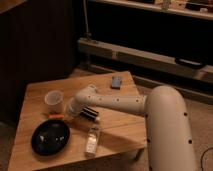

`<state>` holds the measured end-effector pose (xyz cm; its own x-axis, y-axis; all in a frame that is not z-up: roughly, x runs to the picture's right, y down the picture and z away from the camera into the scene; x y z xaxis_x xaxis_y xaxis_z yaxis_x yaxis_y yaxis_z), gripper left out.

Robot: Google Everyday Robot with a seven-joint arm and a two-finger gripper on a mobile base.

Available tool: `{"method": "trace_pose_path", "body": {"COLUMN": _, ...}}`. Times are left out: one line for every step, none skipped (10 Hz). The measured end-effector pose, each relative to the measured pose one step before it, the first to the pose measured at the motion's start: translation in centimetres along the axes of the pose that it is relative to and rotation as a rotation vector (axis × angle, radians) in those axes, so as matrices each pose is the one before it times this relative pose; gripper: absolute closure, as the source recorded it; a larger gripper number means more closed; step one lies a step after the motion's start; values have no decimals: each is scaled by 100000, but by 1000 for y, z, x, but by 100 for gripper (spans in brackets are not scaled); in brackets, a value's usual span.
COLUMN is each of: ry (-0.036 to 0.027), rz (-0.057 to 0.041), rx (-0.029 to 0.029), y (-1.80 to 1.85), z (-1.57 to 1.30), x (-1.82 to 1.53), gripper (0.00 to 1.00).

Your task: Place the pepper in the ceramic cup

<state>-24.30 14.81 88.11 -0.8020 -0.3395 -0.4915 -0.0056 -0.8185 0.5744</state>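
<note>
Gripper (68, 114) low over table (120, 127), between ceramic cup (54, 100) and black bowl (50, 138); fingers closed at pepper (55, 117); hold unclear.

A low wooden table (35, 97) stands on brown floor (202, 112) before dark shelving (150, 56) in dim light.

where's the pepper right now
In camera view, left on the table, the pepper lies between the ceramic cup and the black bowl, the gripper shut beside it.
</note>
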Motion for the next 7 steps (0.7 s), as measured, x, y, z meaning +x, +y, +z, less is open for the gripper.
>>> {"method": "trace_pose_path", "body": {"ry": -23, "rz": -96, "rx": 31, "y": -12, "z": 3, "x": 1, "gripper": 100}}
{"method": "trace_pose_path", "body": {"ry": -33, "rz": -12, "rx": 36, "y": -13, "z": 7, "x": -14, "gripper": 100}}
{"method": "trace_pose_path", "body": {"ry": -63, "rz": 19, "rx": 7, "y": 0, "z": 5, "x": -40, "gripper": 100}}
{"method": "trace_pose_path", "body": {"ry": -23, "rz": -7, "rx": -10, "y": 7, "z": 2, "x": -12, "gripper": 100}}
{"method": "trace_pose_path", "body": {"ry": 4, "rz": 4, "rx": -11, "y": 6, "z": -2, "x": 1, "gripper": 100}}
{"method": "trace_pose_path", "body": {"ry": -12, "rz": 6, "rx": -6, "y": -2, "z": -4, "x": -18, "gripper": 100}}
{"method": "trace_pose_path", "body": {"ry": 174, "rz": -217, "rx": -372, "y": -36, "z": -205, "x": -38, "gripper": 100}}
